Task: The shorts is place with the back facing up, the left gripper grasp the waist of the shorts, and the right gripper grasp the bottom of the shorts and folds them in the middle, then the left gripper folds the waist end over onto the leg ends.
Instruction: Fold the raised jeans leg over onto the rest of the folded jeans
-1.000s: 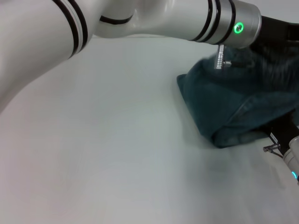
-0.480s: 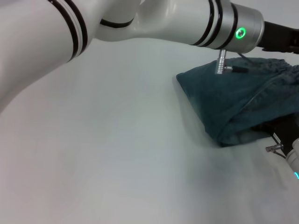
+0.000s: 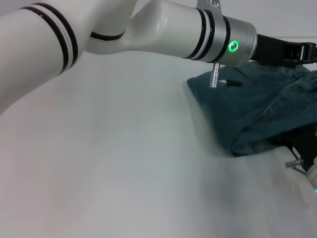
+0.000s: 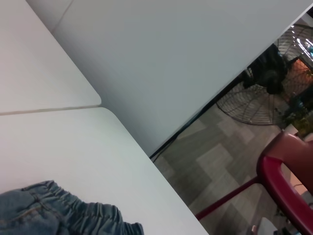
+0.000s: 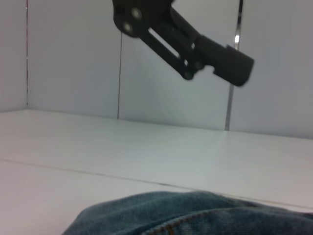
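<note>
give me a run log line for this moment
shorts: folded, on table | left gripper: above shorts, clear of cloth | right gripper: at shorts' near edge

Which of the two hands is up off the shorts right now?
The left hand, on the silver wrist with the green ring, hangs above the shorts. The right hand sits low at their near edge.

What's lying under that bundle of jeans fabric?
The folded shorts rest on the white table. Their lower layers are covered. The right end effector shows at their near edge.
</note>
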Available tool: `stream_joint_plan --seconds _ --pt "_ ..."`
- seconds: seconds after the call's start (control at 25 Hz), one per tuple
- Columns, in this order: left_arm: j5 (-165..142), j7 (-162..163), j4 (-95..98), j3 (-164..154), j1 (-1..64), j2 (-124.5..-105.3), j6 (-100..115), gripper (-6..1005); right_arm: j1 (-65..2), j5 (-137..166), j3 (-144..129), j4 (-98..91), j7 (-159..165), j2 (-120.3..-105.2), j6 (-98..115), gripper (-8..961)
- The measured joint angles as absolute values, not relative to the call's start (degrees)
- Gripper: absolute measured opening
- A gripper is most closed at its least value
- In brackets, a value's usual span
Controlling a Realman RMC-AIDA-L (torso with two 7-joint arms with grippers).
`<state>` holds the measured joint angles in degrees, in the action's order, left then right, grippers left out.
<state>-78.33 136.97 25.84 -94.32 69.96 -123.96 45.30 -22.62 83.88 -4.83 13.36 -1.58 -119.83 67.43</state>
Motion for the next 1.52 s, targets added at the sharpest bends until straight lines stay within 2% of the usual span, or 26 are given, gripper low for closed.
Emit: stream_joint_plan --seconds 0.08,0.44,0.8,1.2,1.52 --pt "-78.3 137.0 25.7 -94.3 69.9 -123.84 45.7 965 -21.6 83.9 -5.2 13.5 -1.6 -119.74 68.3 946" --pt "-78.4 136.9 25.6 -94.3 69.1 -123.41 46.5 964 -17.5 84.0 -8.2 13.0 4.9 -118.77 74.1 947" --pt "-78.5 136.8 25.2 -94.3 68.5 -122.71 46.9 963 -12.2 84.0 -9.5 12.6 7.8 -118.61 79.8 947" --pt "-80.5 136.3 25.0 -94.3 66.6 -122.16 46.8 962 -5.5 83.6 -9.2 5.7 19.1 -119.29 87.1 947" --pt "-81.4 133.0 25.2 -92.2 62.7 -121.87 46.9 962 -5.3 84.1 -10.0 -9.2 44.4 -119.42 88.0 947"
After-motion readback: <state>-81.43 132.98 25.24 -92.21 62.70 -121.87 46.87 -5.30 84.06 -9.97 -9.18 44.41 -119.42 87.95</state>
